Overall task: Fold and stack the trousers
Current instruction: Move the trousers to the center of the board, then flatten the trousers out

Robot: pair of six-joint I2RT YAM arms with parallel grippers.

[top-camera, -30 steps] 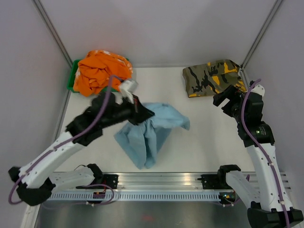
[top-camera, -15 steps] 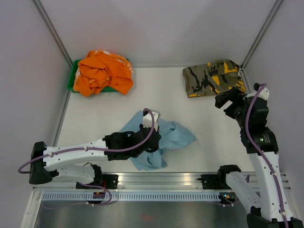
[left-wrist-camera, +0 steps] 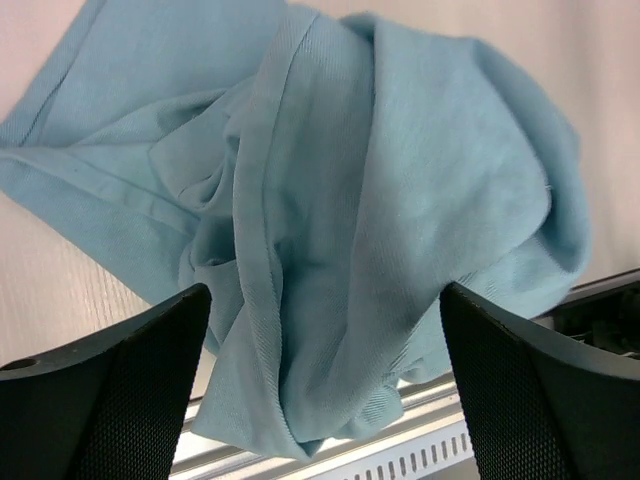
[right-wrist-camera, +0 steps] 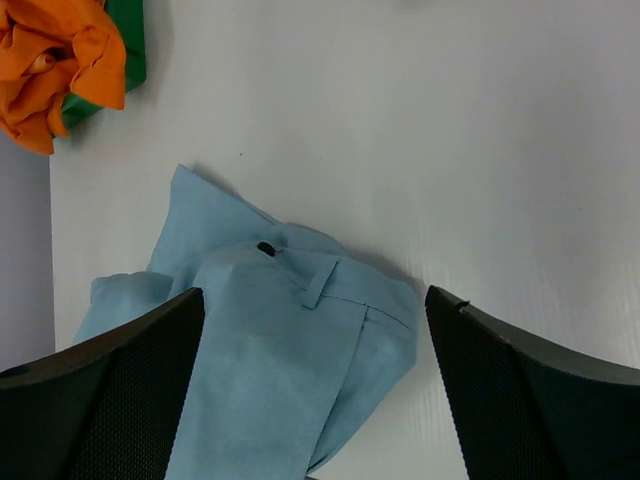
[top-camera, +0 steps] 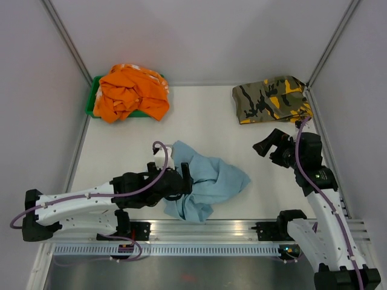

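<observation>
Moved closer to blue trousers (top-camera: 214, 178), right gripper (right-wrist-camera: 312, 295) wide open, empty, left gripper (left-wrist-camera: 322, 305) wide open over them, orange clothes (top-camera: 130, 90) and camouflage cloth (top-camera: 269, 98) far off.

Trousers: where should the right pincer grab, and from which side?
Probably the waistband beside the dark button, coming from the far right: that edge of the trousers lies flat and exposed, while the near side is bunched at the left pincer.
</observation>
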